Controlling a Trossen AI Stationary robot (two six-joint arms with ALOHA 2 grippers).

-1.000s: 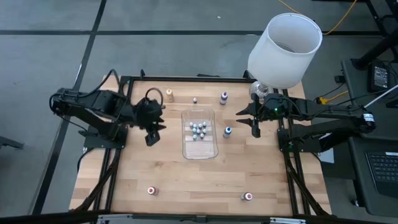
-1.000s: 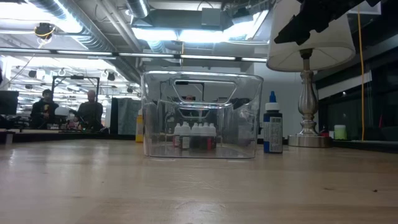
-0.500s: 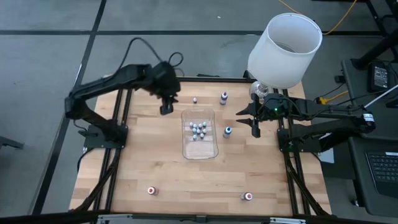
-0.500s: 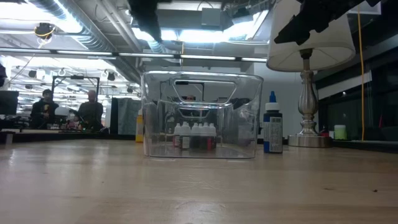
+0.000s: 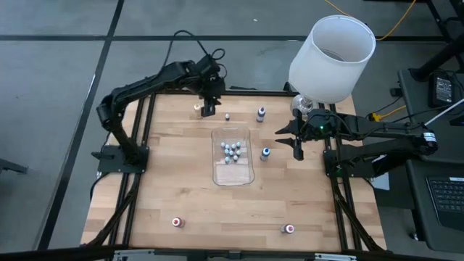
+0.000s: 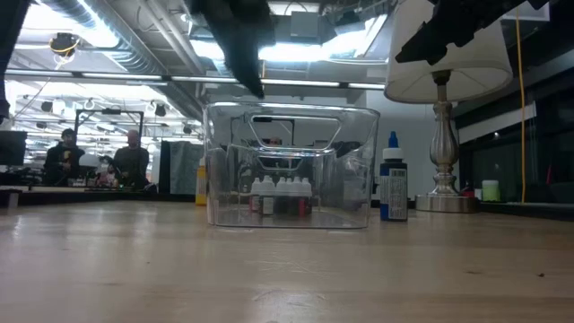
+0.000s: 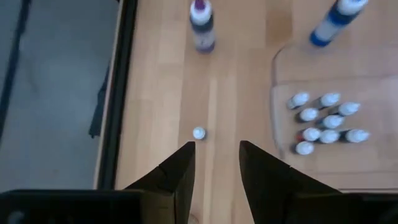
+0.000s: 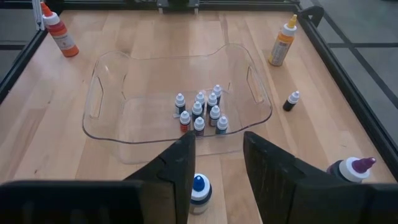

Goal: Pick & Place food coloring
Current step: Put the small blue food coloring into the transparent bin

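Note:
The food coloring bottles are tiny. Several stand upright in the clear tray (image 5: pixel 233 170) as a cluster (image 5: pixel 232 150) (image 8: pixel 202 112) (image 7: pixel 323 124). Loose on the wood stand an orange bottle (image 5: pixel 197 109), a tiny white-capped one (image 5: pixel 227 116) (image 7: pixel 198 132), a purple one (image 5: pixel 260 113) and a blue one (image 5: pixel 266 153) (image 8: pixel 199 190). My left gripper (image 5: pixel 209 110) (image 7: pixel 216 152) hangs open over the far edge, next to the orange bottle, and the tiny one lies just ahead of its fingertips. My right gripper (image 5: pixel 296 148) (image 8: pixel 217 149) waits open above the table's right side, empty.
A big white lampshade (image 5: pixel 332 58) on a metal stand (image 6: pixel 441 170) rises at the far right corner, over my right arm. Two red-capped bottles (image 5: pixel 176 222) (image 5: pixel 288 229) stand near the front edge. A black frame (image 5: pixel 145 98) rims the table. People sit in the room beyond (image 6: pixel 67 157).
My left gripper has swung from the table's left side toward the far edge and somewhat to the right, rolling its wrist as it went, and now hangs beside the orange bottle. Its fingers have stayed open and empty. No bottle has moved.

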